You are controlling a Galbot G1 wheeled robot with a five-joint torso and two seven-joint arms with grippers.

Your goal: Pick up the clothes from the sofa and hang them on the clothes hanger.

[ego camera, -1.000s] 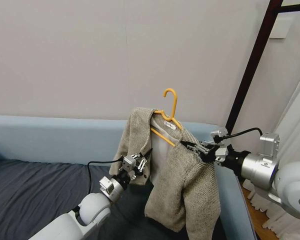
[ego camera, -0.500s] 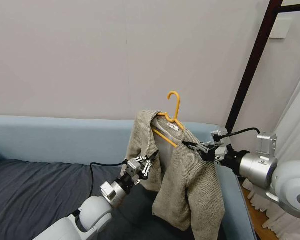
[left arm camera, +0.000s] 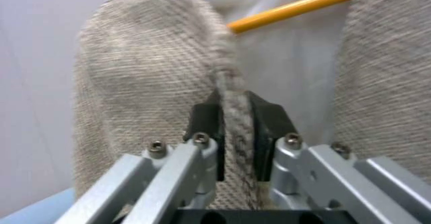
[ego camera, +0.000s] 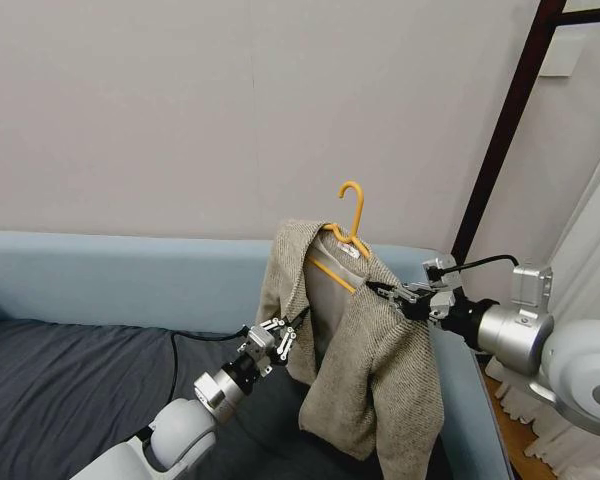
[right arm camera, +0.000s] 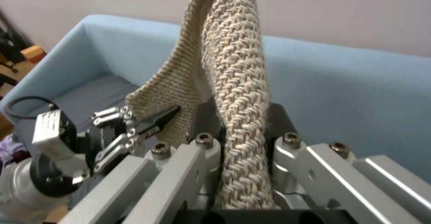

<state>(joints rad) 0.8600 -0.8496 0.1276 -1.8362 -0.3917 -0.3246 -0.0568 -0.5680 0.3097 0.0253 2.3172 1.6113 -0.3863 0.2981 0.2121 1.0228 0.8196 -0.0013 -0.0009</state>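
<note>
Beige knit cardigan (ego camera: pixel 372 345) is off the sofa (ego camera: pixel 90 272) and held up in the air in front of the backrest, well above the dark seat. It is already draped on an orange hanger (ego camera: pixel 352 214): collar round the neck, one orange arm showing inside the open front, hook sticking up free with nothing under it.

Left gripper (ego camera: pixel 277 338) comes up from below on the robot's left and is opening on the cardigan's left front edge; in the left wrist view the knit hem runs straight between the black pads (left arm camera: pixel 204 125). Right gripper (ego camera: pixel 384 293) reaches in from the right, pinched shut on the fabric near the right shoulder, thick weave squeezed between its pads in the right wrist view.

Progress: pickup done, garment on hanger looks mostly done. Left to do, as I read it: get the hook onto a rail and let go. The dark post (ego camera: pixel 502 128) at right is possibly the rack, but its top bar is cut off by the frame edge, so unsure.

Hard to see: most of the hanger is under the fabric, so I can't tell how well the far shoulder sits on it, or whether the right gripper also pinches the hanger arm beneath the knit.
</note>
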